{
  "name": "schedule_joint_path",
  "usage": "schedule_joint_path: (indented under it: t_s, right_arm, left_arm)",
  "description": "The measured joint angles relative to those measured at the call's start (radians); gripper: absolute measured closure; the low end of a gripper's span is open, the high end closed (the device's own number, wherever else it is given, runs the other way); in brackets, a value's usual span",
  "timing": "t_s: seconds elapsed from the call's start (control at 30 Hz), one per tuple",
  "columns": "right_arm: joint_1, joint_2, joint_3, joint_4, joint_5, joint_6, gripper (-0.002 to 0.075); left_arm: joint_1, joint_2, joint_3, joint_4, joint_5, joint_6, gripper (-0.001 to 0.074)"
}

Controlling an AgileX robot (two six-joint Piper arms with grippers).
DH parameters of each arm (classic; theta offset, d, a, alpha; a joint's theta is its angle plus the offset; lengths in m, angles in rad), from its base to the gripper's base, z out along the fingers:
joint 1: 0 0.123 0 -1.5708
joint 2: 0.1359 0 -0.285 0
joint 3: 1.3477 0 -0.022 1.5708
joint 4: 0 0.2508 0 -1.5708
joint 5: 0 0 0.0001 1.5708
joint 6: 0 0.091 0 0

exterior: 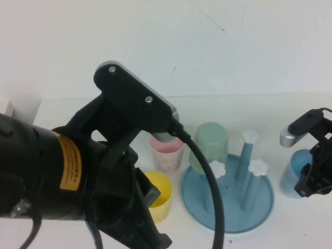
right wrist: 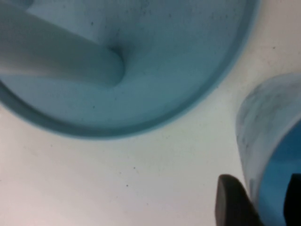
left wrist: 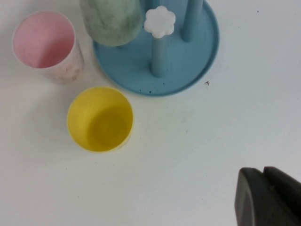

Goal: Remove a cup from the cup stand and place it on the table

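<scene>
The light blue cup (exterior: 294, 174) stands upright on the table (exterior: 290, 233), just right of the cup stand (exterior: 259, 202). My right gripper (exterior: 314, 181) is down at the cup's right side. In the right wrist view the cup (right wrist: 263, 136) has one finger outside its wall and one inside, with a gap between them, so the right gripper (right wrist: 263, 202) is open astride the wall. The stand's tray (right wrist: 164, 70) lies beside it. My left gripper (left wrist: 262, 172) is shut and empty above bare table, near the stand (left wrist: 188, 61).
A mint green cup (exterior: 210, 145) sits upside down on a stand peg. A yellow cup (exterior: 158, 194) and a pink cup (exterior: 167, 153) stand upright on the table left of the stand. The left arm's black body fills the near left of the high view.
</scene>
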Motion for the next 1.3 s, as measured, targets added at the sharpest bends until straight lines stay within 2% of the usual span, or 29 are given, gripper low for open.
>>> schedule_joint_path:
  t_s: [0.13, 0.33, 0.63, 0.73, 0.87, 0.93, 1.1, 1.3]
  right_arm:
    - [0.0, 0.0, 0.0, 0.008, -0.001, 0.0, 0.0475]
    - [0.0, -0.031, 0.0, 0.027, -0.007, 0.001, 0.0468]
    - [0.0, -0.359, 0.002, 0.036, -0.038, 0.002, 0.047]
    - [0.0, -0.492, 0.002, 0.032, -0.038, 0.002, 0.0509]
    - [0.0, -0.669, 0.002, 0.003, -0.017, 0.002, 0.0661]
    - [0.0, -0.749, 0.002, -0.008, 0.005, 0.002, 0.0697]
    - [0.0, -0.884, 0.002, -0.027, 0.066, 0.024, 0.0723]
    - [0.0, -1.014, 0.073, -0.033, 0.078, 0.057, 0.0727]
  left_arm:
    - [0.0, 0.0, 0.0, 0.002, -0.002, -0.002, 0.0736]
    - [0.0, 0.0, 0.001, 0.064, -0.04, -0.063, 0.0736]
    - [0.0, 0.0, 0.008, 0.24, -0.184, -0.183, 0.0736]
    - [0.0, 0.0, 0.018, 0.29, -0.228, -0.237, 0.0736]
    - [0.0, 0.0, 0.02, 0.367, -0.254, -0.303, 0.0736]
    - [0.0, -0.002, 0.022, 0.393, -0.258, -0.321, 0.0736]
    - [0.0, -0.038, 0.041, 0.424, -0.288, -0.346, 0.0736]
    - [0.0, -0.153, 0.192, 0.465, -0.407, -0.444, 0.0736]
